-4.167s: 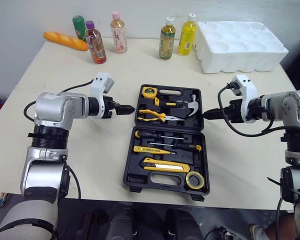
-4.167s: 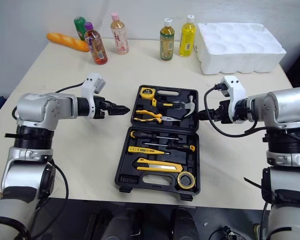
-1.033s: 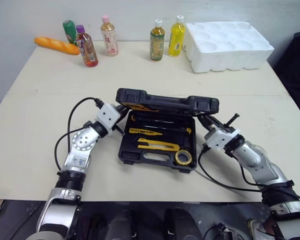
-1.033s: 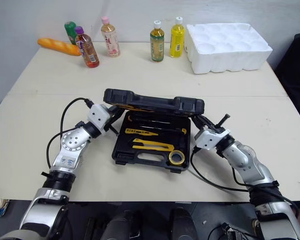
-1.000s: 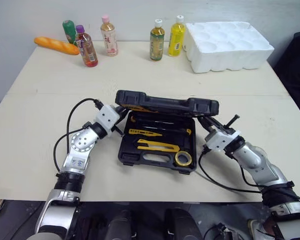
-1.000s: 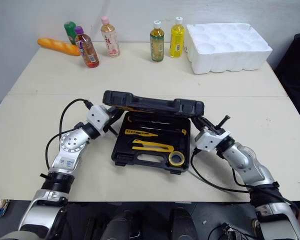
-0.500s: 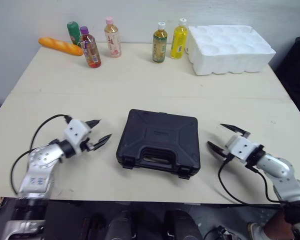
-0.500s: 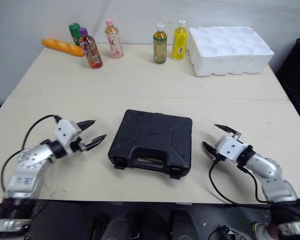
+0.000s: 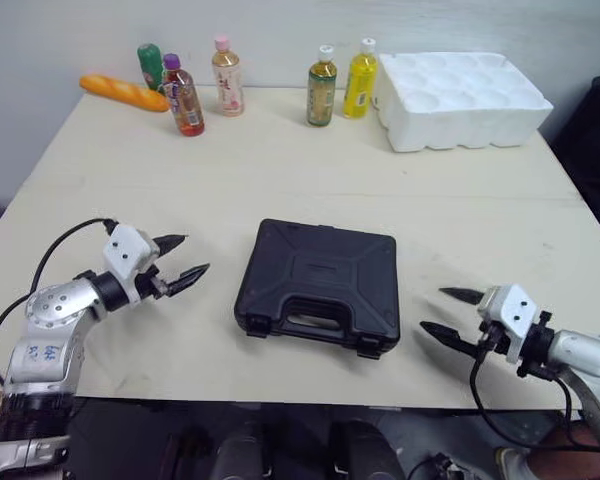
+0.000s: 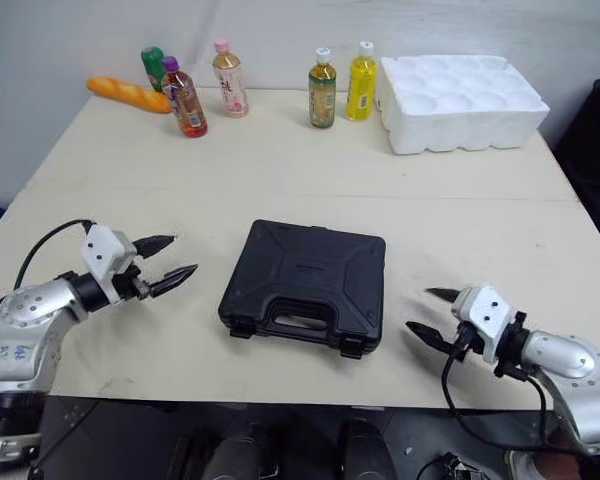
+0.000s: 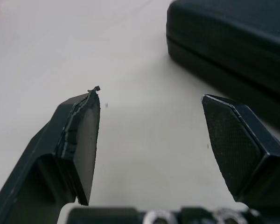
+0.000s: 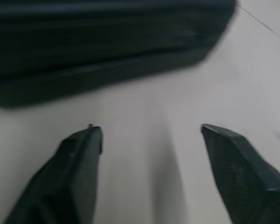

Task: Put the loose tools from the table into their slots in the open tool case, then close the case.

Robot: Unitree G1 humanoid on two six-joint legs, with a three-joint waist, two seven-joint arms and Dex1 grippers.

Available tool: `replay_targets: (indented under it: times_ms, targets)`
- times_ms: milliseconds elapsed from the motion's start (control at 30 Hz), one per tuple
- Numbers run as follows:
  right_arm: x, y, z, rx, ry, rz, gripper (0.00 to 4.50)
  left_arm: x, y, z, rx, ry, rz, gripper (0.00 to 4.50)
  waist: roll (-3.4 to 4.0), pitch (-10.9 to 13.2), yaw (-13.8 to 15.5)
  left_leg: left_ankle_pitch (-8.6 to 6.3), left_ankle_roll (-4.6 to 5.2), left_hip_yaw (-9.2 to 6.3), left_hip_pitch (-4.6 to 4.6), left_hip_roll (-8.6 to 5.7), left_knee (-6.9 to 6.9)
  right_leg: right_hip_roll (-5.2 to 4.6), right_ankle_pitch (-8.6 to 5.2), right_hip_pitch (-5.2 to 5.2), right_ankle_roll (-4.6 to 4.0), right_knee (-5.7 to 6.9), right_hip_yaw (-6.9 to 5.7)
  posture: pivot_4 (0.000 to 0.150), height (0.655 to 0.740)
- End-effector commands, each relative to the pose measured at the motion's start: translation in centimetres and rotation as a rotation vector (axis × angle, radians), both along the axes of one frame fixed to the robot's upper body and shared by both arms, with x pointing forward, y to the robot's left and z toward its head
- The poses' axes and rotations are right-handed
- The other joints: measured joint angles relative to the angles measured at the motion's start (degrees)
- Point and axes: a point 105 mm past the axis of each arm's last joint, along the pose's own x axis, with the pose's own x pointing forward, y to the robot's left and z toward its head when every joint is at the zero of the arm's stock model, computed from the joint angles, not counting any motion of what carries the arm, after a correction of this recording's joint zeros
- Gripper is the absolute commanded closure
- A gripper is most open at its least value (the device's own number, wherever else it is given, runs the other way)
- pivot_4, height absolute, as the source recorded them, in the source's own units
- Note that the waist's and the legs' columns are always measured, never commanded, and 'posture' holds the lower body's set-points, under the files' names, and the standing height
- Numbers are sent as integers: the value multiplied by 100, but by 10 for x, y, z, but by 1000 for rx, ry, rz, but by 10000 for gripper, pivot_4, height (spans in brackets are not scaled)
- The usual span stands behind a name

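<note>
The black tool case lies shut and flat in the middle of the table, its handle toward the near edge. My left gripper hovers open to the left of the case, a short gap away, with nothing between its fingers. My right gripper stands open to the right of the case near the table's front edge, also holding nothing. The left wrist view shows a corner of the case beyond the spread fingers. In the right wrist view the case's side stretches ahead of the fingers.
Along the far edge stand several drink bottles and a bread loaf. A white foam tray sits at the far right. Bare tabletop lies between these and the case.
Both grippers have drawn back from the shut case, the left one further left and the right one toward the near right. Earlier the lid was half down over the tools.
</note>
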Motion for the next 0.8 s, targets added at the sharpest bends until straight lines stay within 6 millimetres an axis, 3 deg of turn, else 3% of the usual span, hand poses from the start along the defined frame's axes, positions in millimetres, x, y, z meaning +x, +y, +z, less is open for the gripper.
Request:
replay_targets:
  times_ms: [33,133,267,500,800]
  targets:
    - [-13,15,-4,-2,56,81,31836,15,-13,0,3,-11,-17,13933,0,0,53,-1,1,0,-2,0,0,1,0,0,0,2,0,1500,7400]
    - [-24,23,-11,-21,119,140,45000,32,-22,-3,1,7,-3,25661,-1,0,94,-4,3,5,-6,-2,4,8,0,-2,0,0,-2,1500,7400]
    - [-37,30,-22,-54,195,198,45000,54,-35,-8,13,43,0,44387,-4,1,105,-7,9,8,-7,-6,10,12,1,-2,2,2,-7,1500,7400]
    - [-47,38,-33,-60,228,219,45000,87,-57,-3,-1,49,-8,44387,-9,2,92,-7,11,16,-6,-5,12,16,2,-6,3,4,-43,1500,7400]
    - [-40,48,-39,-19,214,192,45000,105,-97,-5,52,64,-68,44387,-26,5,78,-7,11,14,-7,-5,17,22,2,-5,3,6,-51,1500,7400]
